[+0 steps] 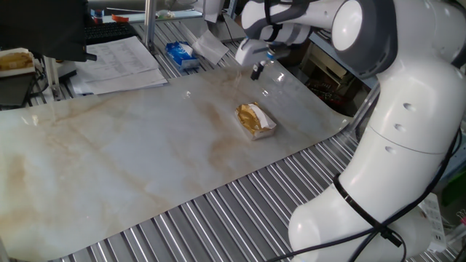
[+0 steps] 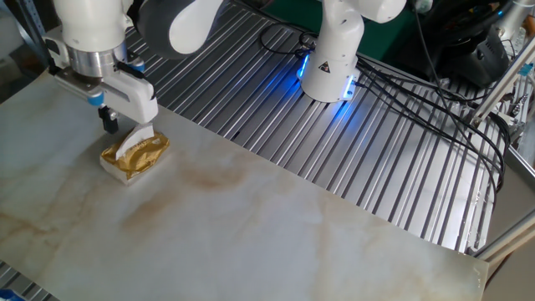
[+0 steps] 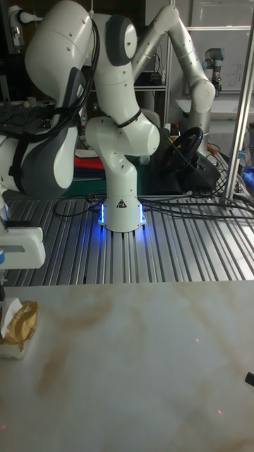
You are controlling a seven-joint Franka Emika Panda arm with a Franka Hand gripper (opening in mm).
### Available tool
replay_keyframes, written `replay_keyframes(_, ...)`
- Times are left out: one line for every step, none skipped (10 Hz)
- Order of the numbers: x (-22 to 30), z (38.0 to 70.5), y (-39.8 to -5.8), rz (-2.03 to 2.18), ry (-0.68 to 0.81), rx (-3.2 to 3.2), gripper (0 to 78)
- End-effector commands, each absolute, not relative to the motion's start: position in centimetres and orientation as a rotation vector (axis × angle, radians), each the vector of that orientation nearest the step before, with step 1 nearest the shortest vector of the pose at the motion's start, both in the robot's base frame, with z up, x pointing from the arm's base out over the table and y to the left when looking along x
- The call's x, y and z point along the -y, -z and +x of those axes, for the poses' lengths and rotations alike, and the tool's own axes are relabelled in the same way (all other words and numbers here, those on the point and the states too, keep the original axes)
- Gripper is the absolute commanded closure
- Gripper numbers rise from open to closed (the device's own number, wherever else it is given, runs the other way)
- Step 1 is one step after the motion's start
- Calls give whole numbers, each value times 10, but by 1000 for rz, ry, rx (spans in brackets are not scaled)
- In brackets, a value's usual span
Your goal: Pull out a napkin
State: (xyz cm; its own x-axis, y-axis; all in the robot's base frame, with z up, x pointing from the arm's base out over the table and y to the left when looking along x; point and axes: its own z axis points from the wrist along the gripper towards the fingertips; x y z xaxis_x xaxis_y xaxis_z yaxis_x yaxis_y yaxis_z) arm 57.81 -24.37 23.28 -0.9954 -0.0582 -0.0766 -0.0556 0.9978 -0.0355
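A small gold-brown clear-wrapped pack [image 1: 255, 121] lies on the marble-patterned tabletop [image 1: 131, 160]. In the other fixed view a white napkin [image 2: 134, 140] sticks up from the top of the pack [image 2: 135, 157]. The tall fixed view shows the same white napkin tuft [image 3: 8, 311] on the pack [image 3: 21, 326] at the left edge. My gripper [image 1: 256, 71] hangs high above the table, well behind the pack and clearly apart from the napkin tuft. Only one dark fingertip [image 2: 109, 123] shows, but the jaws are shut.
Printed paper sheets [image 1: 120, 62] and a blue pack [image 1: 180, 53] lie at the back of the table, with a white sheet-like thing [image 1: 207, 45] beside them. Ribbed metal slats [image 2: 334, 142] surround the tabletop. The robot's base [image 2: 330, 58] stands behind, with cables [image 2: 435, 100] to its right.
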Motion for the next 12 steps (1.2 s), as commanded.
replay_keyframes(256, 567, -224, -116, 57, -3094, 776)
replay_keyframes(256, 567, -224, -116, 57, -3094, 776)
replay_keyframes(262, 556, -215, -123, 58, -3094, 776)
replay_keyframes(264, 550, -212, -123, 59, -3095, 776)
replay_keyframes(265, 547, -210, -126, 58, -3097, 776)
replay_keyframes(267, 545, -208, -130, 58, -3103, 776)
replay_keyframes(268, 545, -208, -131, 58, -3103, 776)
replay_keyframes(277, 542, -205, -148, 58, -3102, 776)
replay_keyframes(282, 540, -203, -155, 56, -3102, 776)
replay_keyframes(284, 538, -202, -151, 56, -3100, 776)
replay_keyframes(283, 534, -200, -142, 58, -3099, 776)
replay_keyframes(283, 532, -200, -139, 59, -3099, 776)
